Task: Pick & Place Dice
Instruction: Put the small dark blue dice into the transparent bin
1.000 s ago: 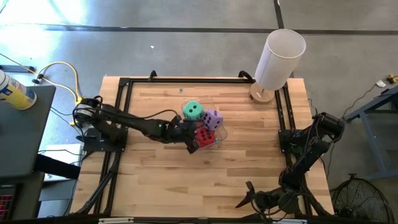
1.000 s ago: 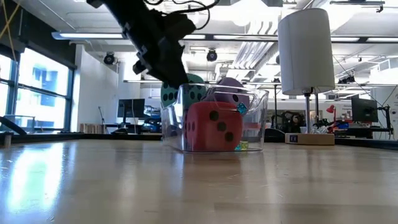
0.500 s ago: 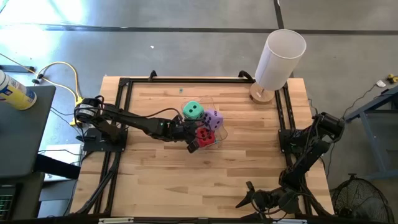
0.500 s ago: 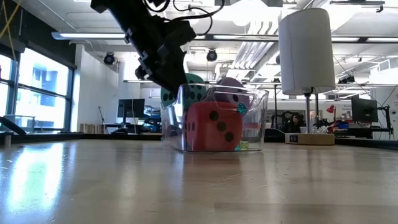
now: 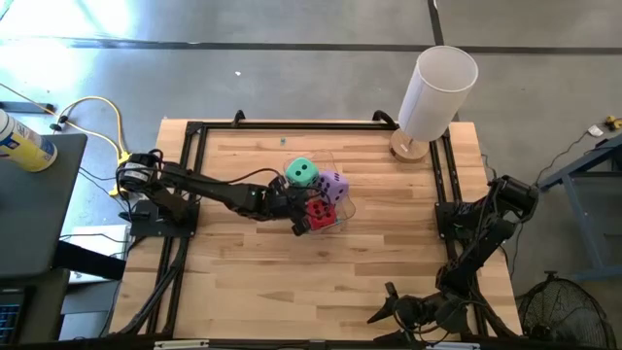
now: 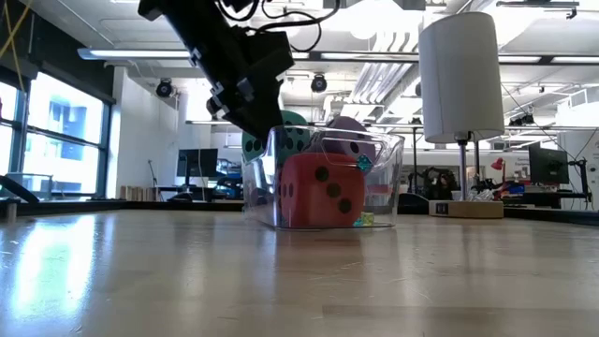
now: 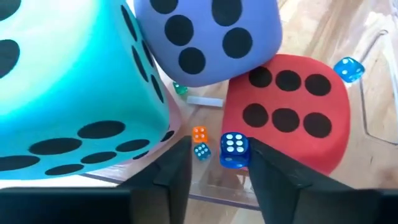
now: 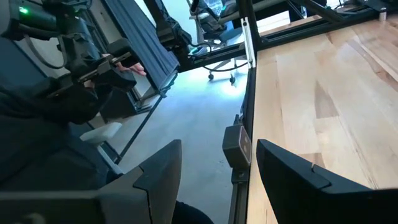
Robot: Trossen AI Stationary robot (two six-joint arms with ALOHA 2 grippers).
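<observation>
A: Where are the dice?
B: The red die (image 5: pixel 320 213), purple die (image 5: pixel 332 187) and green die (image 5: pixel 300 172) are piled in the clear bin (image 6: pixel 382 178), right in front of the left claw (image 7: pixel 214 177). A cube has no long axis; the red die shows its six-pip face to that claw, and the purple rests tilted on top of it.

A: And the claw?
B: Its fingers stand a little apart at the bin's wall, gripping nothing. Small blue (image 7: pixel 234 149) and orange (image 7: pixel 199 133) dice lie just beyond them.

A: The other arm?
B: The right claw (image 5: pixel 391 309) is parked far off at the table (image 5: pixel 253 282) corner, open and empty.
</observation>
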